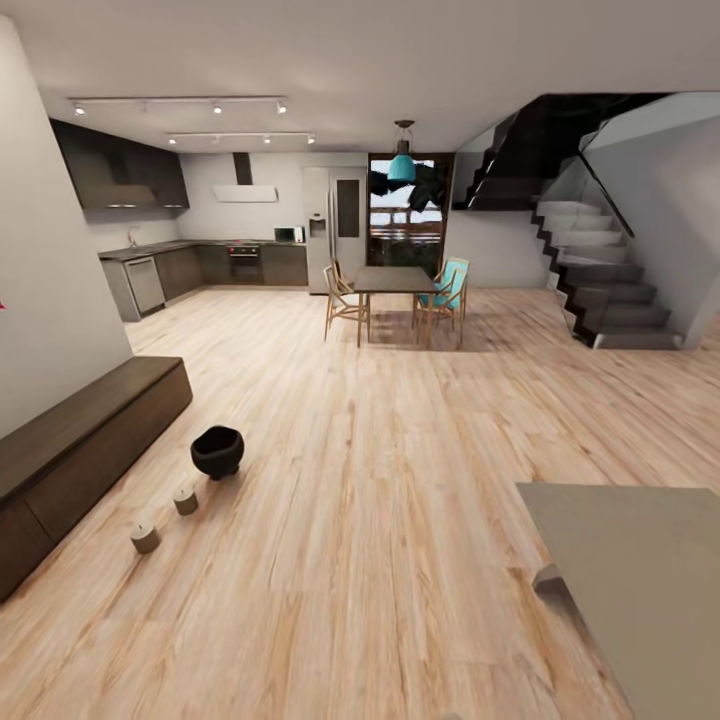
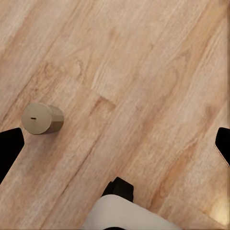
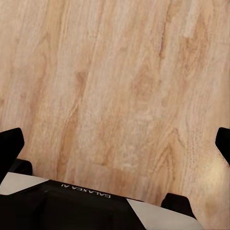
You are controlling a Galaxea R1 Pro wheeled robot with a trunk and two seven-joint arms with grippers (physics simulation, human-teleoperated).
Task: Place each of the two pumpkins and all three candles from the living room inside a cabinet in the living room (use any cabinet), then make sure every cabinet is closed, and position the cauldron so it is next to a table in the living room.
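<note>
The robot looks across a big room with a wood floor (image 1: 400,480). On the left, a long, low, dark brown cabinet (image 1: 80,450) stands against the wall, and its fronts look shut. A black cauldron (image 1: 217,451) sits on the floor near the cabinet. Just beside the cauldron is one short beige candle (image 1: 185,499), and a second candle (image 1: 145,537) stands a bit apart from it, closer to the robot. Both candles stand upright. A grey table (image 1: 640,590) sits at the right, well apart from the cauldron. Far back there are a dining table (image 1: 394,280) with chairs, a kitchen (image 1: 200,260) and stairs (image 1: 610,290). The left wrist camera looks down on the floor, where one candle (image 2: 42,118) stands. The left gripper (image 2: 115,143) has its two black fingertips (image 2: 9,148) spread far apart and holds nothing. The right gripper (image 3: 115,143) is spread wide too, over bare floor, with nothing between its fingertips (image 3: 10,143).
</note>
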